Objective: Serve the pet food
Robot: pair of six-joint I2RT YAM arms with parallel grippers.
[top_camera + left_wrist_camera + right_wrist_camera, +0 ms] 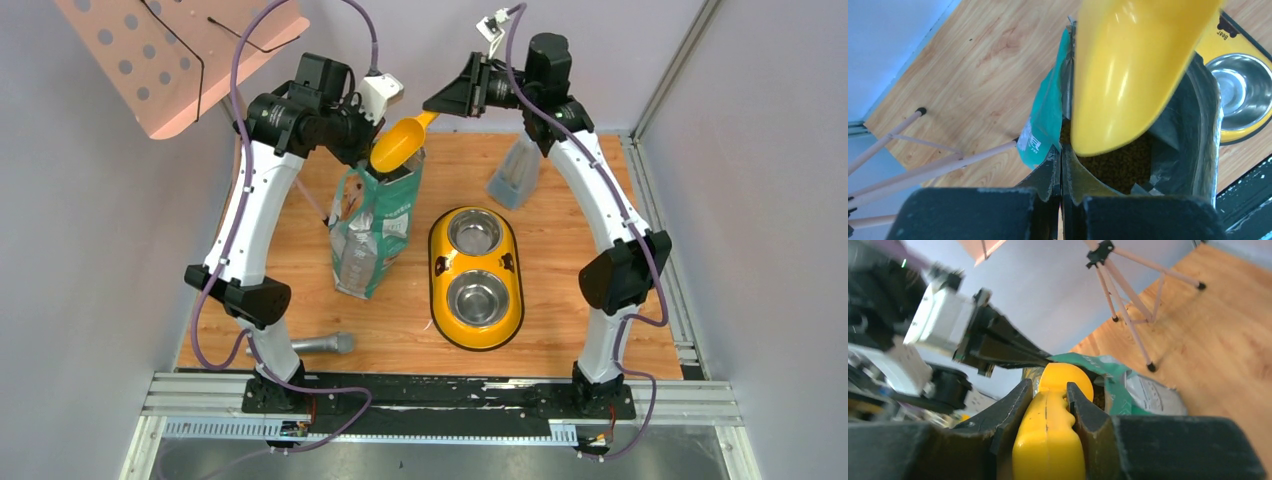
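Note:
The green-and-silver bag (375,225) stands upright on the wooden table, mouth open. My left gripper (362,138) is shut on the bag's rim, seen in the left wrist view (1062,150). Brown kibble (1118,165) lies inside the bag. My right gripper (432,108) is shut on the handle of the yellow scoop (396,145), whose bowl tilts down at the bag's mouth just above the kibble (1128,75). No kibble shows in the scoop. In the right wrist view the jaws (1048,387) clamp the scoop handle (1048,440). The yellow double-bowl feeder (477,275) has two bare steel bowls.
A clear plastic container (513,172) stands at the back right of the feeder. A grey cylinder (322,344) lies near the table's front left. A pink perforated board on a tripod (170,55) overhangs the back left corner; its legs (923,165) stand beside the bag.

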